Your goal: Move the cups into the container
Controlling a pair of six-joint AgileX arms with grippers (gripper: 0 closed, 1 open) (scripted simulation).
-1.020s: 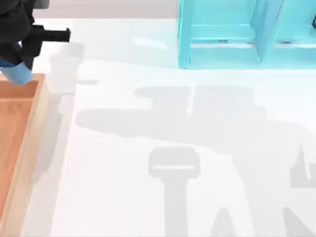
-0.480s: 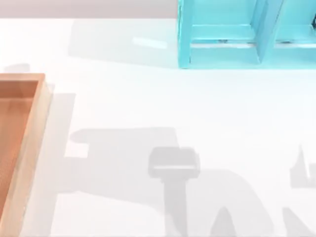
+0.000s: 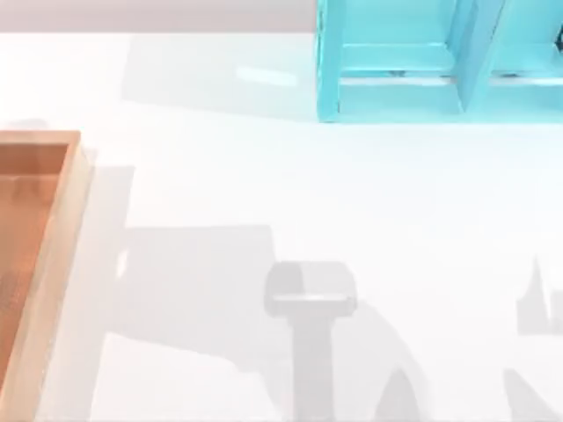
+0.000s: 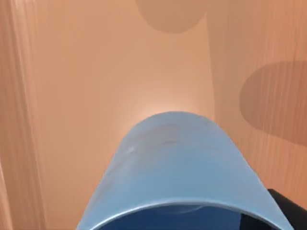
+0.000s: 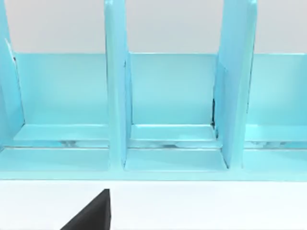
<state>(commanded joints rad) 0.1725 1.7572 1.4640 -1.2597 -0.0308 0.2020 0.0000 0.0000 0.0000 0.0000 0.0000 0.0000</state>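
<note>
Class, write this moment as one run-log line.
left end effector: carrying blue cup above wooden tray floor | right end effector: idle, facing turquoise cabinet | brown cup: unseen

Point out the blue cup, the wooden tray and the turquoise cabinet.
blue cup [image 4: 180,167]: left wrist view, on its outer side wall.
wooden tray [image 3: 54,255]: top view, on its right rim.
turquoise cabinet [image 5: 116,96]: right wrist view, on an upright divider.

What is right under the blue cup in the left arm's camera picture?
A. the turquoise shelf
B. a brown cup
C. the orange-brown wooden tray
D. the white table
C: in the left wrist view the blue cup has the orange-brown wood of the tray spread out behind it, with the tray's raised rim along one side.
</note>
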